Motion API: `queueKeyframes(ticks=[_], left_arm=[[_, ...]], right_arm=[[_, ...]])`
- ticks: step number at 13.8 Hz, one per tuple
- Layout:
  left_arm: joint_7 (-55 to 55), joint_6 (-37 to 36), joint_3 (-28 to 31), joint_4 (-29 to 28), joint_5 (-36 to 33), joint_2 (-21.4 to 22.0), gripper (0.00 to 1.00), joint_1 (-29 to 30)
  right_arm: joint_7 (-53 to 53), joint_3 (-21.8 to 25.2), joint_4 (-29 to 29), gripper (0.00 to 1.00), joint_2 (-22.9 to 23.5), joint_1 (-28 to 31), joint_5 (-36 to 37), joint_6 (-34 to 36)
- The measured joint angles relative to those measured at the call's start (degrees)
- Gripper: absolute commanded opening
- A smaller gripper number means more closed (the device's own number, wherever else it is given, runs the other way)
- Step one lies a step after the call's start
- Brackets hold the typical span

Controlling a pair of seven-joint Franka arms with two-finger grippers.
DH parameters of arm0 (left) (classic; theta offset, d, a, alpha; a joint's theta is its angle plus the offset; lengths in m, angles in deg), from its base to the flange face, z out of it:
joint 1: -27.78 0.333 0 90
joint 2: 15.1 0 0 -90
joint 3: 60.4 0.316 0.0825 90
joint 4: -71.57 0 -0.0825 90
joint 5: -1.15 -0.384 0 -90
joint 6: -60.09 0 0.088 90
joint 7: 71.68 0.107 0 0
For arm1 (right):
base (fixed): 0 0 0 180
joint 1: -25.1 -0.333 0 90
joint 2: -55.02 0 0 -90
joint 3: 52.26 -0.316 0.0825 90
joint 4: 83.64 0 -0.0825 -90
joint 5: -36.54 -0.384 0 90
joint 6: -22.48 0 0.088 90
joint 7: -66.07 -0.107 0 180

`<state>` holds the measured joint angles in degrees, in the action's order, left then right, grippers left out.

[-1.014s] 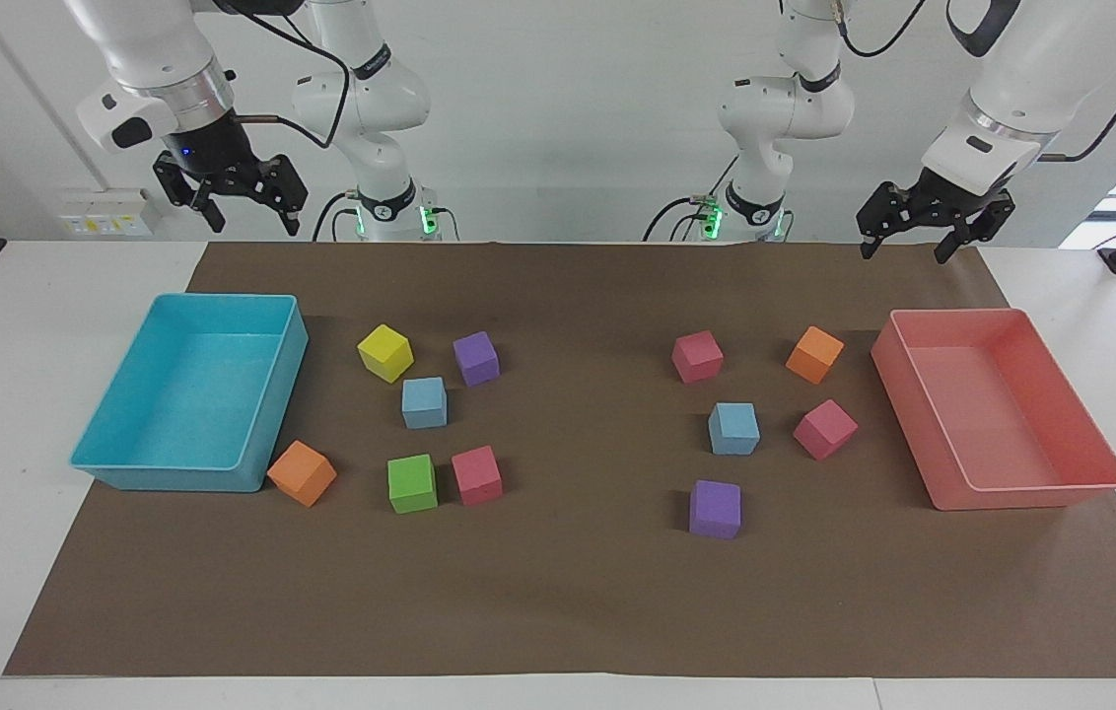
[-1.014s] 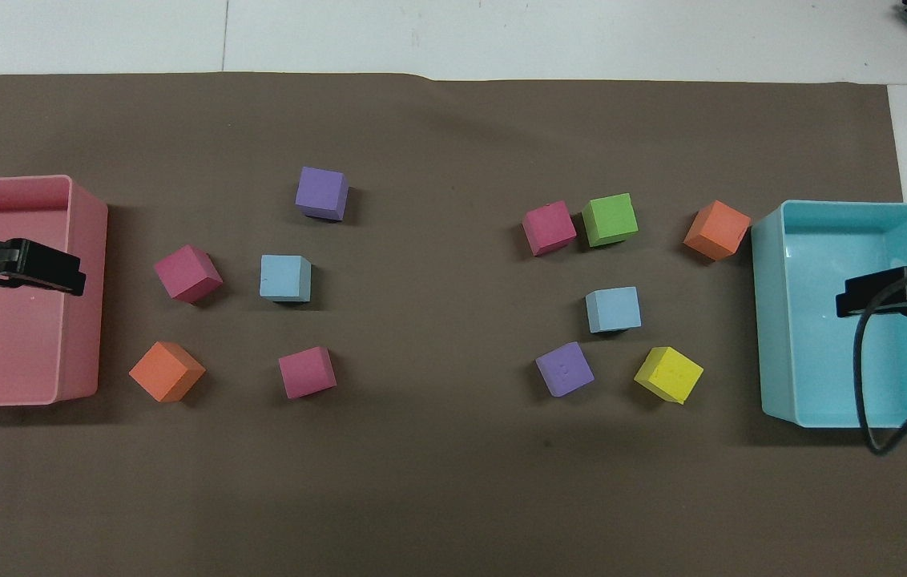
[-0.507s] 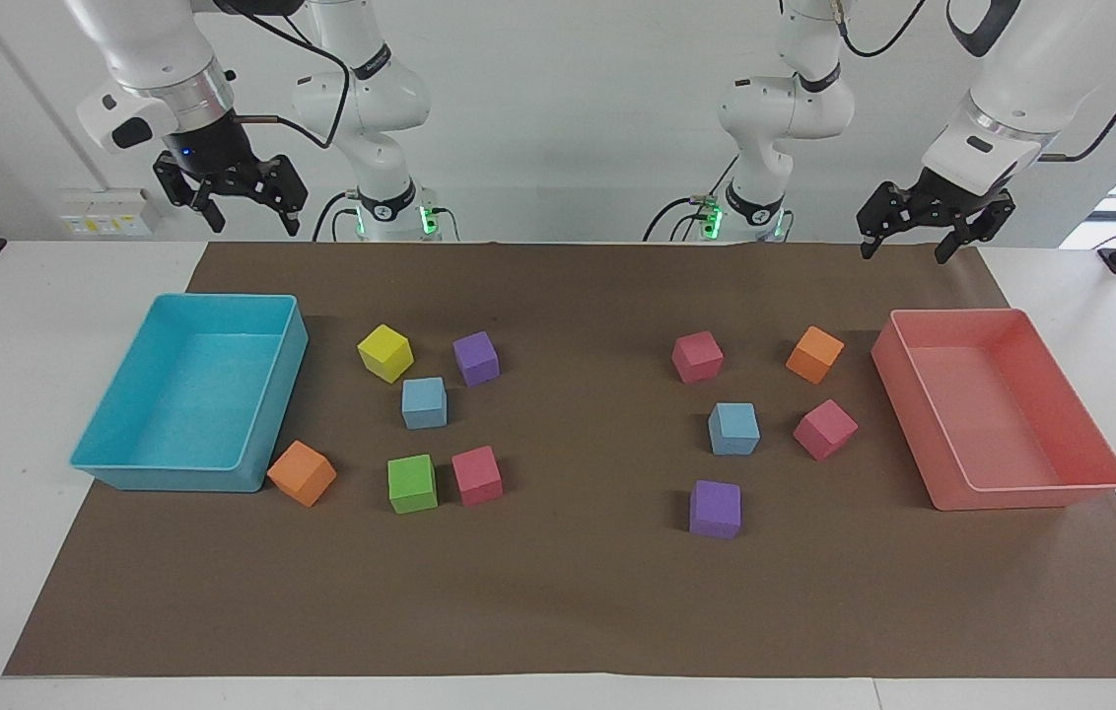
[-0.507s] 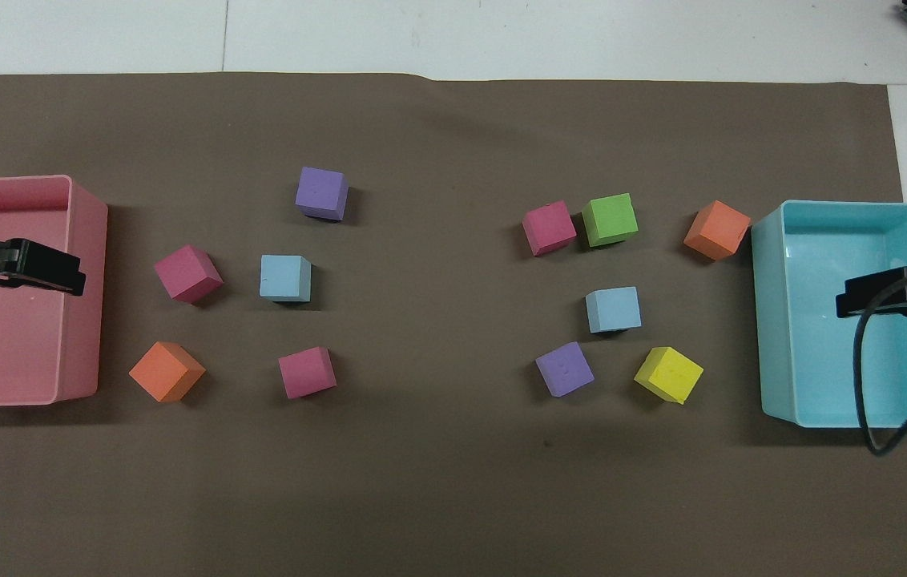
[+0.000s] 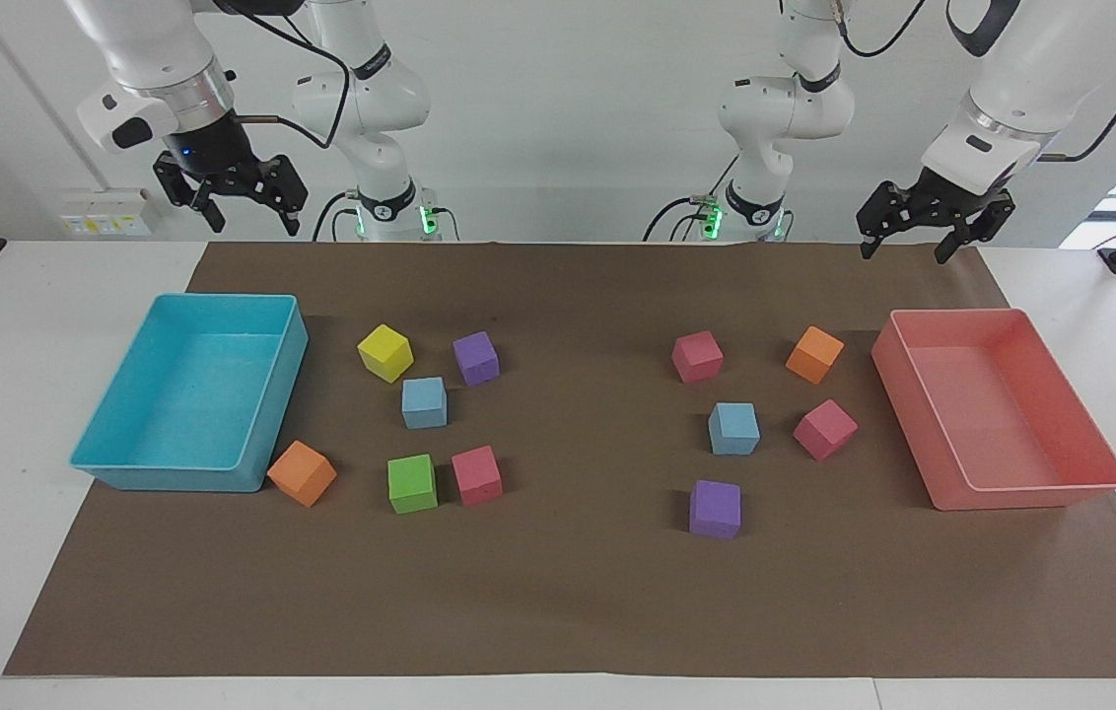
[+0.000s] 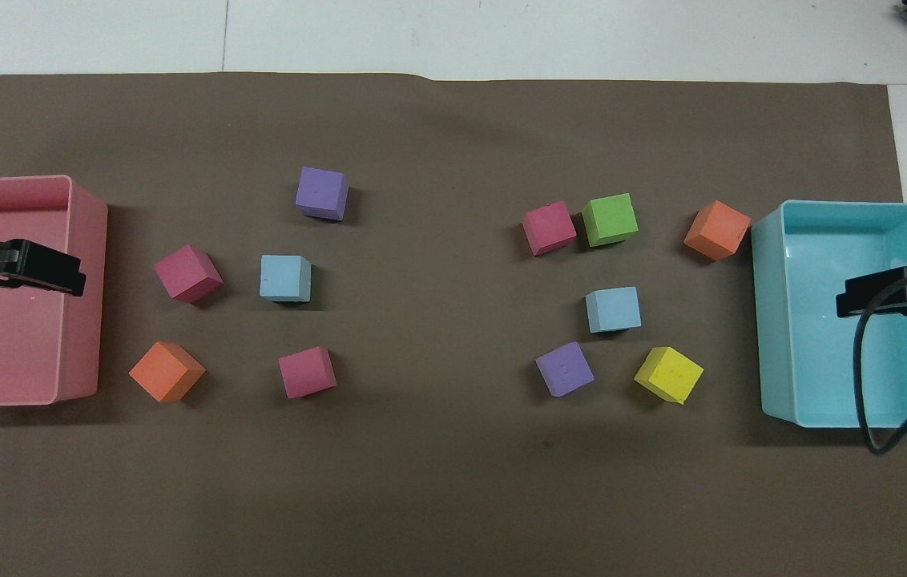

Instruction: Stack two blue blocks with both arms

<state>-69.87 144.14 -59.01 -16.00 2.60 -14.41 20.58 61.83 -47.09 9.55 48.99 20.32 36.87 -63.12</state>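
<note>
1. Up high, the left gripper (image 5: 907,245) hangs over the pink tray (image 5: 1100,463), jaws wide, empty
2. Likewise the right gripper (image 5: 249,215) hangs open and empty over the turquoise tray (image 5: 100,434)
3. One blue block (image 5: 733,428) sits between a pink cube (image 5: 825,429) and the mat's middle
4. Well apart, the other blue block (image 5: 424,402) sits just beside a yellow cube (image 5: 385,352), unstacked

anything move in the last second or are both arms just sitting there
Nothing visibly changed. The left gripper hangs open, raised above the robots' end of the pink tray, and the right gripper hangs open above the turquoise tray; neither holds anything. The two blue blocks lie apart on the brown mat, unstacked, among the other coloured cubes.
</note>
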Motion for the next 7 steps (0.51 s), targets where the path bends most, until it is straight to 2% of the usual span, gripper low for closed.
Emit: queueKeyframes(ticks=[7], left_arm=[[0.61, 0.00, 0.00, 0.00, 0.00, 0.00, 1.00, 0.00]], right_arm=[[0.24, 0.00, 0.01, 1.00, 0.00, 0.00, 1.19, -0.15]])
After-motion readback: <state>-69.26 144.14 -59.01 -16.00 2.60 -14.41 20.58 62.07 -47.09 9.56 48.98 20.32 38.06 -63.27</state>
